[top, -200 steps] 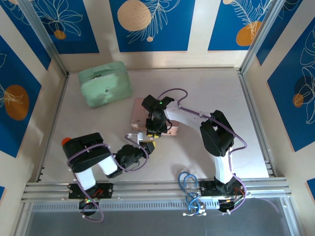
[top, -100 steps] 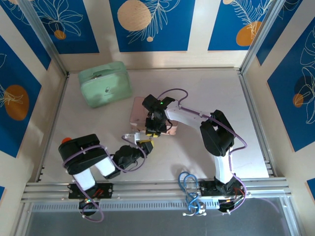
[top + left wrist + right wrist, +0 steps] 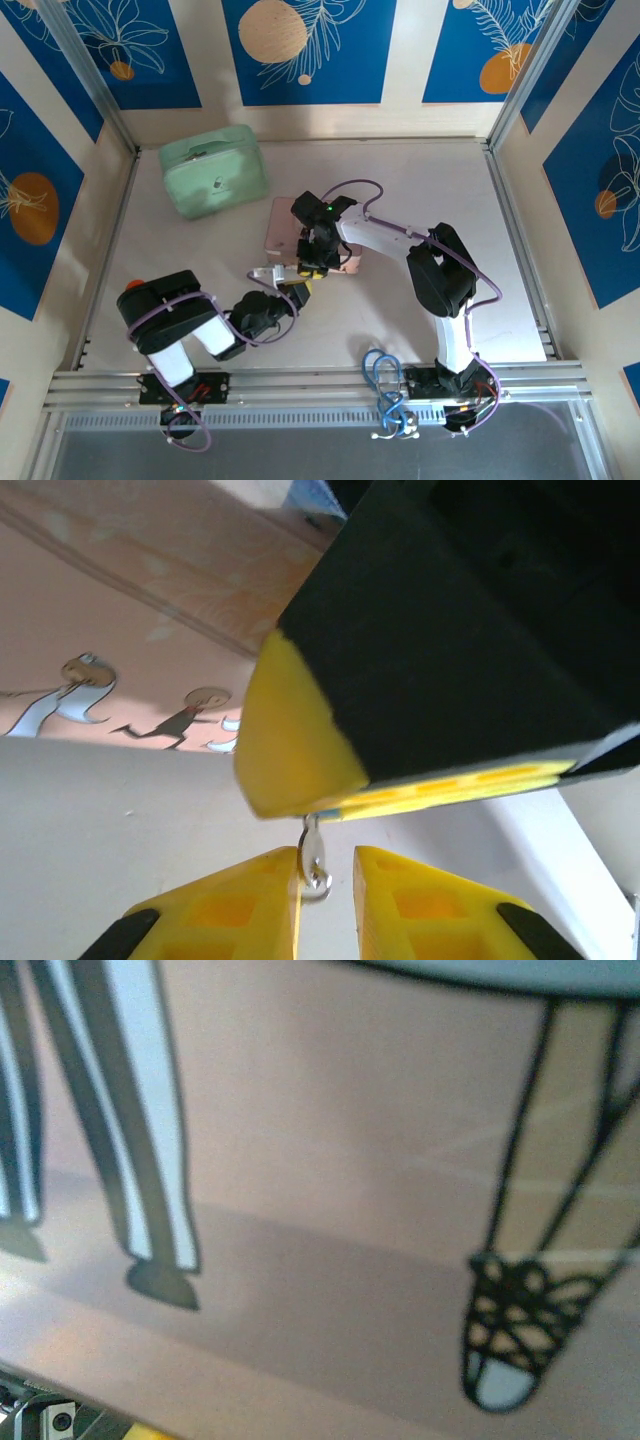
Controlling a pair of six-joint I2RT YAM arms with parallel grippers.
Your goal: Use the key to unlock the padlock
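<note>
- Left arm [image 3: 175,320]: I see it folded low at the near left of the bench [image 3: 120,820], with the forearm reaching right and away toward the centre.
- Left gripper [image 3: 327,858]: in its wrist view the two yellow fingers [image 3: 245,900] stand a little apart, clamped on nothing.
- Silvery piece [image 3: 313,860]: it is thin, with a small loop at its end. It lies in that gap, touching the left-hand finger and clear of the other. Its long axis runs straight from the gripper above down into the gap. I cannot tell whether it is the key or part of the padlock.
- Right gripper [image 3: 318,810]: it sits just beyond the left one, tip to tip. Its yellow pads look closed, and the silvery piece sticks out from between them. I judge the padlock's blue body is hidden inside this grip.
- Tin [image 3: 110,600]: pink, lying just behind both grippers.
- Right arm [image 3: 400,240]: it rises from the near right, bends at the elbow and runs left across the bench to the tin's near edge.
- Next move, as I judge it: the left gripper is nearer and already in line, so it needs only to close.
</note>
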